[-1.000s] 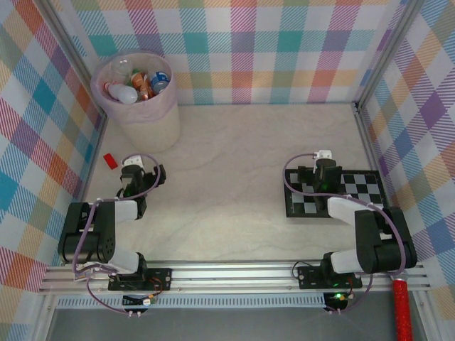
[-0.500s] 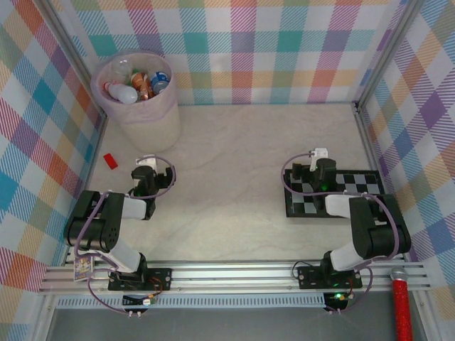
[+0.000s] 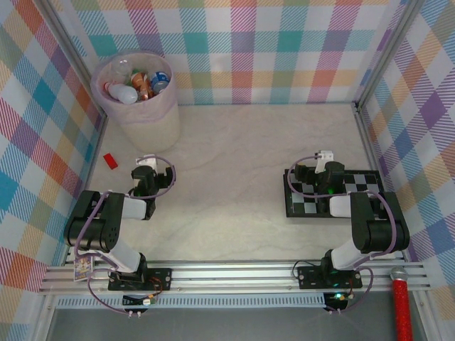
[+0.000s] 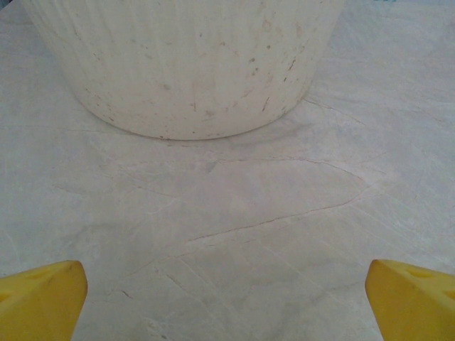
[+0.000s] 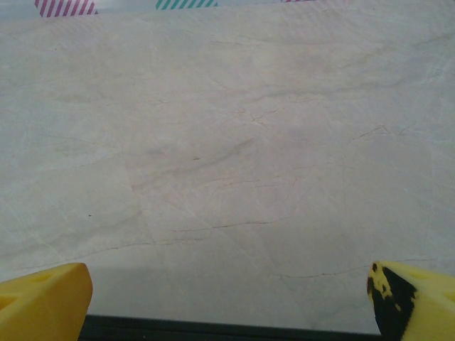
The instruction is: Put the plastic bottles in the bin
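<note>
The bin (image 3: 135,106), round, pale and lined with a pinkish bag, stands in the far left corner. Several plastic bottles (image 3: 141,83) lie inside it, among them a white one and others with red and blue labels. My left gripper (image 3: 146,165) hovers low over the table just in front of the bin, open and empty. Its wrist view has the bin's ribbed wall (image 4: 188,64) straight ahead and the left gripper (image 4: 227,305) with yellow fingertips (image 4: 39,298) far apart. My right gripper (image 3: 318,162) sits at the checkerboard's far edge, open; the right gripper (image 5: 227,305) holds nothing.
A black-and-white checkerboard (image 3: 355,186) lies under the right arm, and its dark edge (image 5: 213,331) runs along the bottom of the right wrist view. A small flat red block (image 3: 109,160) lies by the left wall. A red-handled tool (image 3: 402,307) lies outside the front rail.
Both arms have moved only slightly. The left gripper shifted slightly right, and the right gripper turned a little. Both stay open.
</note>
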### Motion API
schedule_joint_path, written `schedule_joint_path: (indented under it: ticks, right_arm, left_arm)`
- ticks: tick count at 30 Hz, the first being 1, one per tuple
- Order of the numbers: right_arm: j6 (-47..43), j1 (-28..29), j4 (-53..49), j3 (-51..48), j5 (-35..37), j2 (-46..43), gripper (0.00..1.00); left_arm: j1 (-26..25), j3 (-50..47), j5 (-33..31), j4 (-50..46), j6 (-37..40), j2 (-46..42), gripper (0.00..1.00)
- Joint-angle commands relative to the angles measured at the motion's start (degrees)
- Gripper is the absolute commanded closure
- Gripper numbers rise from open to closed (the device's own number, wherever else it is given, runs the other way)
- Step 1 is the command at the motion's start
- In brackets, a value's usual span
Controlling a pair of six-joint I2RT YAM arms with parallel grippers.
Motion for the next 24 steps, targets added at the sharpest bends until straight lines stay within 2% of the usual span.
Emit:
schedule_joint_path:
  ticks: [1,24]
  right_arm:
    - [0.8,0.3,2.3,0.1,-1.4,-0.4,0.01]
    - [1.0,0.2,2.7,-0.2,-0.8,-0.4,0.01]
  left_arm:
    - [0.0,0.0,-0.8,2.7,0.7,-0.1,0.00]
    - [0.0,0.0,-0.6,2.5,0.6,-0.1,0.00]
